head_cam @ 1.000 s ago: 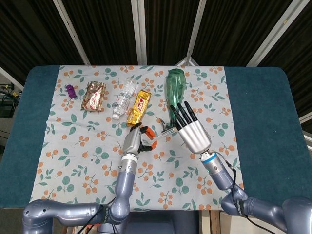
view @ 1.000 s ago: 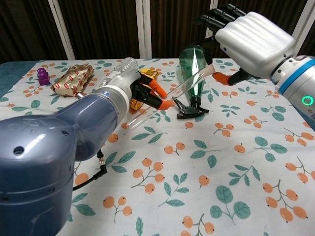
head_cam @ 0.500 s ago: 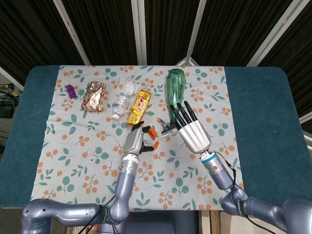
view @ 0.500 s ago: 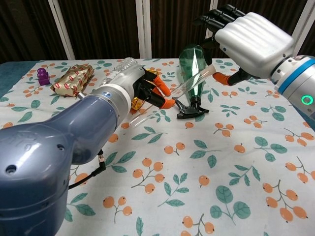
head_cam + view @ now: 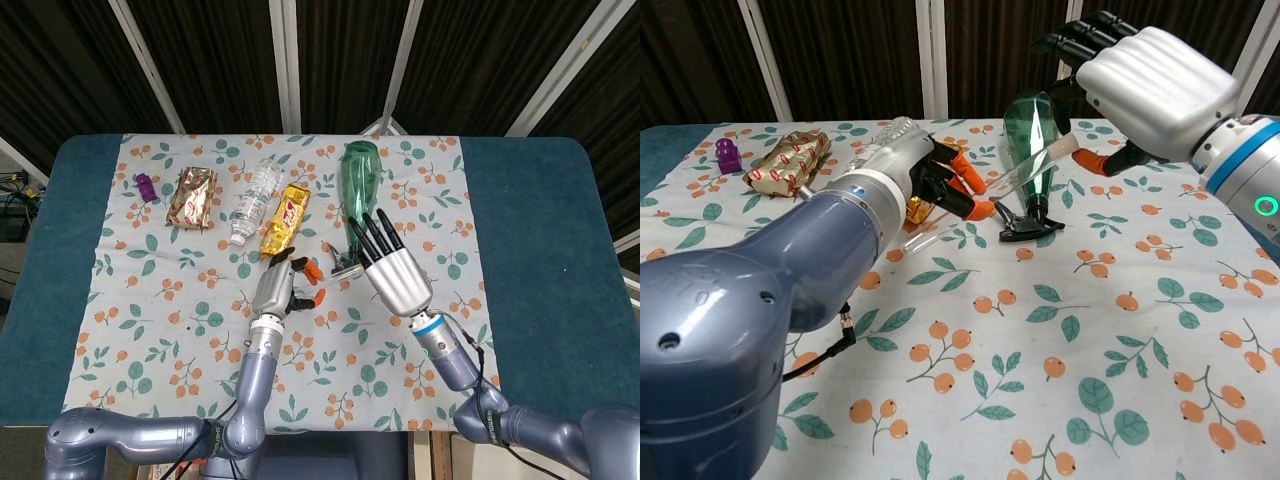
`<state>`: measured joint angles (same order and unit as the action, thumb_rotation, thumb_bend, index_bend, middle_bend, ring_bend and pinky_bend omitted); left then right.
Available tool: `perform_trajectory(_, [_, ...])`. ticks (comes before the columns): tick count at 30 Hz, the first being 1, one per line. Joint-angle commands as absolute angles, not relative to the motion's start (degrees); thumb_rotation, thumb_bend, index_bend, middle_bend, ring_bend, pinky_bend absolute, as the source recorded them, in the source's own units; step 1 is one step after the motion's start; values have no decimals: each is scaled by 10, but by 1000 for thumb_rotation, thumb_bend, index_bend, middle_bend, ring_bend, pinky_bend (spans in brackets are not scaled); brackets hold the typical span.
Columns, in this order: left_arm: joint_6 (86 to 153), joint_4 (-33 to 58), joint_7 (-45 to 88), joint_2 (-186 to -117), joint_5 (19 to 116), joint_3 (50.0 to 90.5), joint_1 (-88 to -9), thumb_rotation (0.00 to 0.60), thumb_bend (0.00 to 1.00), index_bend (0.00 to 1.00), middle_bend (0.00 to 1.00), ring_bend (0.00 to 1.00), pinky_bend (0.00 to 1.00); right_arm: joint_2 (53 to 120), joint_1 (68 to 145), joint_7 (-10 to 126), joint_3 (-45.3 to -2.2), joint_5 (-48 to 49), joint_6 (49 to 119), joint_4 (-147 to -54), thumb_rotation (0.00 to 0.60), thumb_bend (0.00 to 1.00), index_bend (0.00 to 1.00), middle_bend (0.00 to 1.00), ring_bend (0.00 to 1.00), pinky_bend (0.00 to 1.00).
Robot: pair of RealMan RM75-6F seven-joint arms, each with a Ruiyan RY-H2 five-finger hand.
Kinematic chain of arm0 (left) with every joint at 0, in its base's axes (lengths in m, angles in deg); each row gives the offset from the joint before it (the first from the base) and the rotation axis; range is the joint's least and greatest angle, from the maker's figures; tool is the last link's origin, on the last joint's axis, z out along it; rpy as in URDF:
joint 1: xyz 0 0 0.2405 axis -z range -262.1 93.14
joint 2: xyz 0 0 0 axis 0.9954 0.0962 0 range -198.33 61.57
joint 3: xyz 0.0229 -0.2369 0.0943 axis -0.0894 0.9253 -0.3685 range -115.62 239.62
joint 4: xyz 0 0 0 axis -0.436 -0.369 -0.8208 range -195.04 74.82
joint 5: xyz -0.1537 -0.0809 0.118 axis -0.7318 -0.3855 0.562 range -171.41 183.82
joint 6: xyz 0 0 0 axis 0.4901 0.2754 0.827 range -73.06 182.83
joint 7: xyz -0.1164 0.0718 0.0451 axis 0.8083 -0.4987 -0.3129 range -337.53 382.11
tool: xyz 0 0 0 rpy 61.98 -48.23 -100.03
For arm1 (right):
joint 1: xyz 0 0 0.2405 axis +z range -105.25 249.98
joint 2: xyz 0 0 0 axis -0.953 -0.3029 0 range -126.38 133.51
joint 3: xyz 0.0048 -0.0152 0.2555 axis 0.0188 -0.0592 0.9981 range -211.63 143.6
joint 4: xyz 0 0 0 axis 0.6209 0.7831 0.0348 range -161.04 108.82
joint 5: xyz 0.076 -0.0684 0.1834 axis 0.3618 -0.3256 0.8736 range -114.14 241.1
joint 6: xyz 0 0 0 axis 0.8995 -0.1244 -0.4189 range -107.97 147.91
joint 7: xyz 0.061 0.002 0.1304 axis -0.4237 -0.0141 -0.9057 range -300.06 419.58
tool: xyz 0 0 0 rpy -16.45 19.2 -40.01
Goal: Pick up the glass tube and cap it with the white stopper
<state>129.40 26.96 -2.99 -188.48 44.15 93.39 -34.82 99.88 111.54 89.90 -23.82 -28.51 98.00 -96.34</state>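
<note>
Glass tube (image 5: 1025,172) seemingly unmoved in right hand (image 5: 1145,85)

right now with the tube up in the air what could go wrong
The right hand holds the glass tube only near its top end, so a nudge from the left hand could probably tip or drop it. The tube hangs over the green spray bottle and might knock it.

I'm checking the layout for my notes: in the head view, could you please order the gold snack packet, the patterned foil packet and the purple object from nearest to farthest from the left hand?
From the left hand:
1. Gold snack packet, just beyond it.
2. Patterned foil packet, farther left.
3. Purple object, near the cloth's left edge.
</note>
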Motion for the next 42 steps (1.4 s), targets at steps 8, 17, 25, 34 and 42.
perform_trajectory(8, [1292, 266, -29, -1885, 445, 933, -349, 600, 523, 669, 529, 82, 0, 994, 1112, 901, -239, -281, 977, -963, 600, 414, 269, 61, 0, 0])
perform_trajectory(17, [1291, 262, -26, -1878, 463, 920, -354, 600, 523, 669, 529, 82, 0, 981, 1102, 901, -238, -269, 975, -976, 600, 415, 90, 11, 0, 0])
perform_trajectory(25, [1287, 266, -23, -1865, 474, 901, -368, 600, 523, 669, 529, 82, 0, 968, 1089, 896, -242, -264, 979, -980, 600, 414, 89, 10, 0, 0])
perform_trajectory(34, [1279, 269, -14, -1851, 496, 869, -386, 600, 523, 669, 529, 82, 0, 954, 1079, 894, -238, -251, 980, -978, 600, 415, 89, 9, 0, 0])
perform_trajectory(42, [1271, 265, -7, -1847, 516, 834, -402, 600, 523, 669, 529, 82, 0, 940, 1072, 895, -226, -233, 979, -988, 600, 414, 89, 7, 0, 0])
